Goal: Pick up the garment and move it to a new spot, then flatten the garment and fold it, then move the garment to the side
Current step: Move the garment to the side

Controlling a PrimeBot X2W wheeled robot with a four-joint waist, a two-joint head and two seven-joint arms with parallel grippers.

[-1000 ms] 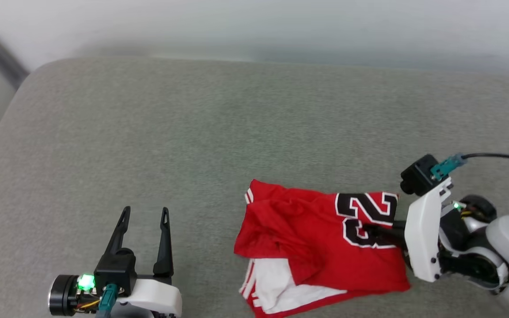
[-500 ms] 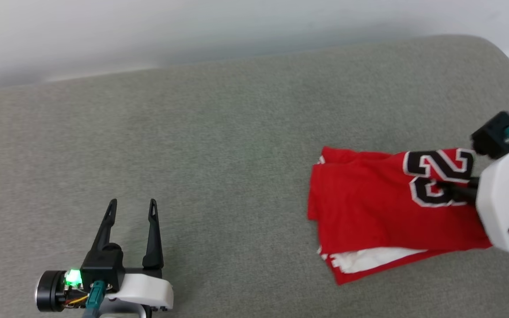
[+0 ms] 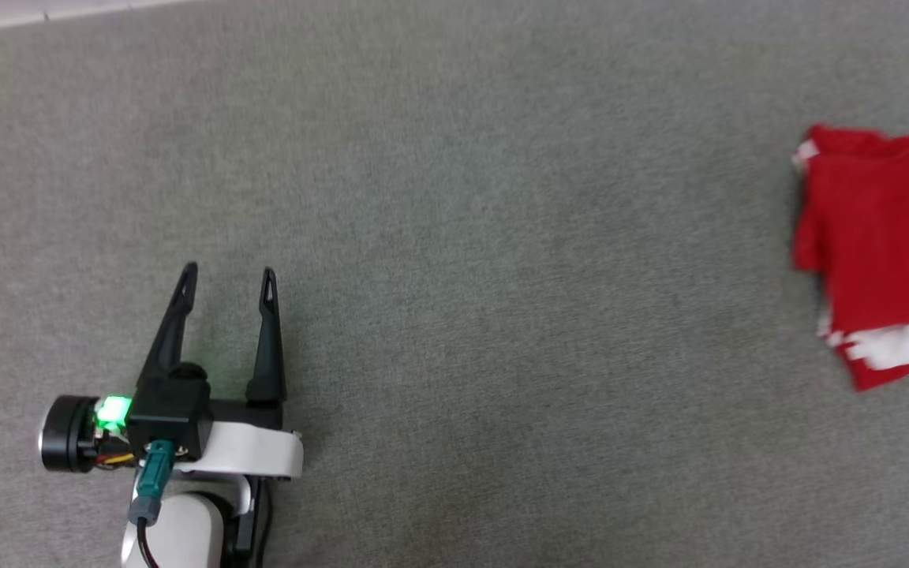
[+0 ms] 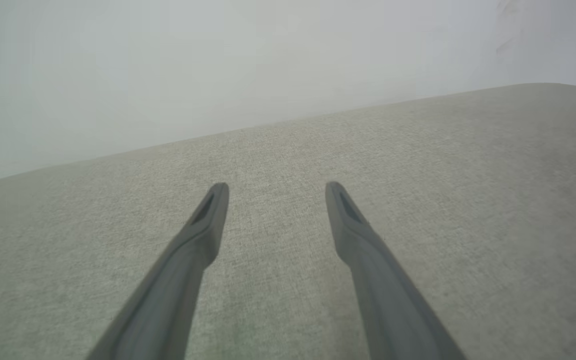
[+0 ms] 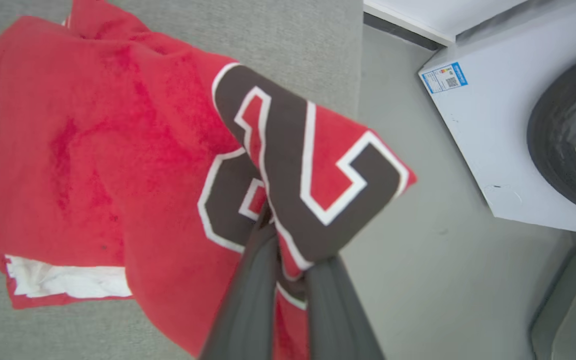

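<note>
Overhead, one left pincer (image 3: pixel 228 272) gapes, two slim dark fingers above the grey woven cushion (image 3: pixel 502 315); one folded red shirt (image 3: pixel 880 229) lies at the right edge. Left wrist: both fingers spread wide. Right wrist: the right pincer (image 5: pixel 288 250) clamps the thin shirt's numbered corner, near one white washer (image 5: pixel 493 150).

A home-like laundry corner.
A white front-loading washing machine (image 5: pixel 473 150) with a dark round door (image 5: pixel 573 145) and a blue-edged label (image 5: pixel 444 77) stands on a grey floor (image 5: pixel 433 280) beside a grey upholstered cushion (image 3: pixel 454 237) carrying a red T-shirt (image 5: pixel 93 140), against a plain white wall (image 4: pixel 218 75).
</note>
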